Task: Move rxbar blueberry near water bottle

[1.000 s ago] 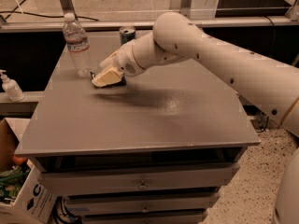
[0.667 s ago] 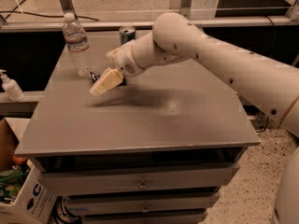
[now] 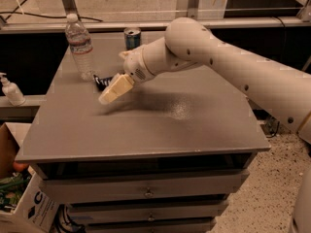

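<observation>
Since the earlier frame the pincer (image 3: 109, 95) has slid a little down and to the right in the picture, away from the bottle (image 3: 80, 45). More of the dark bar (image 3: 101, 83) now shows at its upper left edge.

The pincer hangs low over the left part of the desk (image 3: 160, 130), its pale wedge tilted so that the tip points to the lower left. A soft shadow lies under it on the grey top. It is released, not clenched. The bar does not look lifted, though the pincer covers its right end.

The bar lies flat on the desk, just beside the foot of the bottle on its right and a little nearer the camera. I cannot tell whether the two touch.

The bottle stands upright in the upper left of the frame, near the desk's back left corner. A can (image 3: 131, 37) stands upright at the back edge, right of the bottle and apart from it.

The white arm (image 3: 233, 67) comes in from the right edge and crosses the upper middle of the frame.

Off the desk, at the far left, a small pump bottle (image 3: 10, 89) sits on a lower ledge. A cardboard box (image 3: 29, 208) is in the lower left corner.
</observation>
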Action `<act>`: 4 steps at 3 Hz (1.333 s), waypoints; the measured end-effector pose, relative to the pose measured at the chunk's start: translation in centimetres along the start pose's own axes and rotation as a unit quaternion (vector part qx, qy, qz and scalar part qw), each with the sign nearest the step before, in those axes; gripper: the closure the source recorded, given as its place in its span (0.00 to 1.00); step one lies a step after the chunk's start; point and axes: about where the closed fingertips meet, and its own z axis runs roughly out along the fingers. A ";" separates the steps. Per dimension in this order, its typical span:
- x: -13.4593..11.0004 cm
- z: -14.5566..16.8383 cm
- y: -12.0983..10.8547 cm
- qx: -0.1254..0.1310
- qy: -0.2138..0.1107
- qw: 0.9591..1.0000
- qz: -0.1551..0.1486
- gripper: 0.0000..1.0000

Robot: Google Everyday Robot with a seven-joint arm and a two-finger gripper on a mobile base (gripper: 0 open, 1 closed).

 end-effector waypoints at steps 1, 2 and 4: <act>2.9 -1.7 0.0 0.008 -0.005 1.000 0.018 0.00; 5.8 -4.2 -0.3 0.024 -0.006 0.999 0.030 0.00; -0.2 -12.8 -0.2 0.057 -0.051 0.996 0.044 0.00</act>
